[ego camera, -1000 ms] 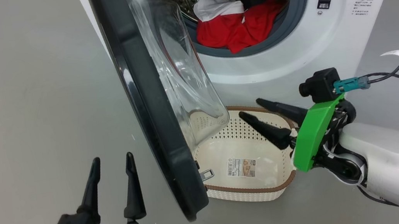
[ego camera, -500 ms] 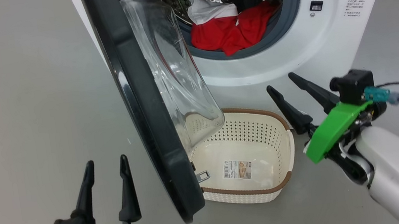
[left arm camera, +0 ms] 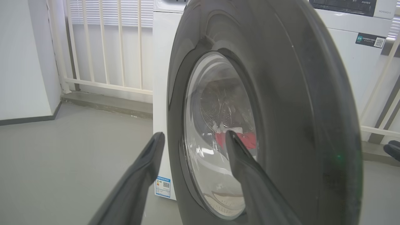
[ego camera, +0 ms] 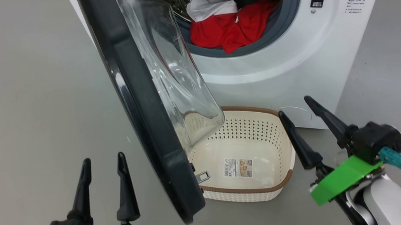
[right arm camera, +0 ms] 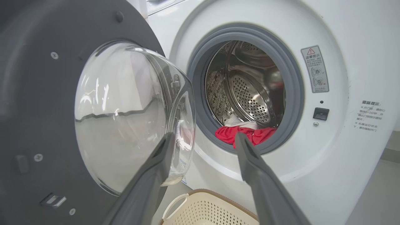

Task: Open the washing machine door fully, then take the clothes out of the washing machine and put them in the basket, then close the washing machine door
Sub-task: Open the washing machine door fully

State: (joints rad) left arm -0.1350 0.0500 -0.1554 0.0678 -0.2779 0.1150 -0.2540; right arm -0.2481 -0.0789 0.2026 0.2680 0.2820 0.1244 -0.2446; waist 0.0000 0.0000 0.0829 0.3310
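Head view: the door (ego camera: 145, 108) stands open, seen edge-on, and its glass bowl overhangs the left end of the basket (ego camera: 251, 193). The basket sits on the floor (ego camera: 25, 94) against the front foot of the washer (ego camera: 294, 56). The clothes (ego camera: 228, 30) lie at the front lip of the drum. The left gripper (ego camera: 103, 157) hovers left of the door, fingers apart and clear of it. The right gripper (ego camera: 293, 106) hovers just right of the basket, fingers apart. Left wrist view: the fingers face the door's outer side; a blurred red patch behind the glass is probably the clothes. Right wrist view: the spread fingertips lie over the door's glass and the clothes, above the basket rim.
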